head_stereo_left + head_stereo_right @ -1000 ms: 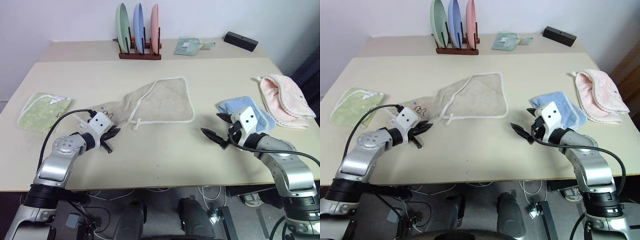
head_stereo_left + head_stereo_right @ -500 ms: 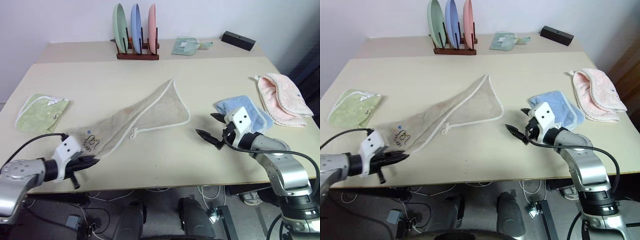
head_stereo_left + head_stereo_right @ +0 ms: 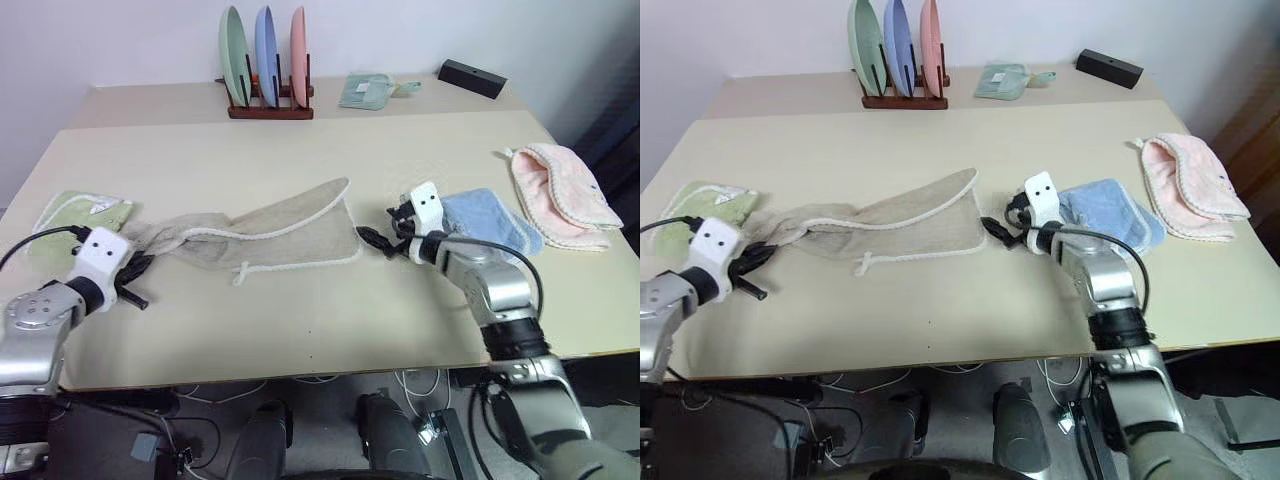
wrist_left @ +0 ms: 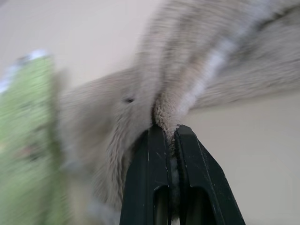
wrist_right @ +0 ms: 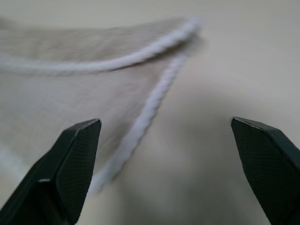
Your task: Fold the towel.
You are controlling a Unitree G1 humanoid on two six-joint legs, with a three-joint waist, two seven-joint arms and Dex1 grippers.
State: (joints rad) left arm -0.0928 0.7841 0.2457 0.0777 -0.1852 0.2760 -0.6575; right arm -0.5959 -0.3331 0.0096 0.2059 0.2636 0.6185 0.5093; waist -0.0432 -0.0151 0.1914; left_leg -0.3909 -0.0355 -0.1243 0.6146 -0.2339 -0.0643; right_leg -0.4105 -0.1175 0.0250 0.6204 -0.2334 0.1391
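Beige towel (image 3: 270, 232) is limp, bunches easily. My left gripper (image 3: 136, 270) pinches its 9 o'clock end. Right gripper (image 3: 380, 240), spread wide, should take the corded 3 o'clock corner.

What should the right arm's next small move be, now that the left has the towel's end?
Probably ease the right gripper forward onto the towel corner and close. Its fingers stand wide open just short of the white corded edge, while the left gripper is shut on the bunched far end, so the cloth lacks a second hold for folding.
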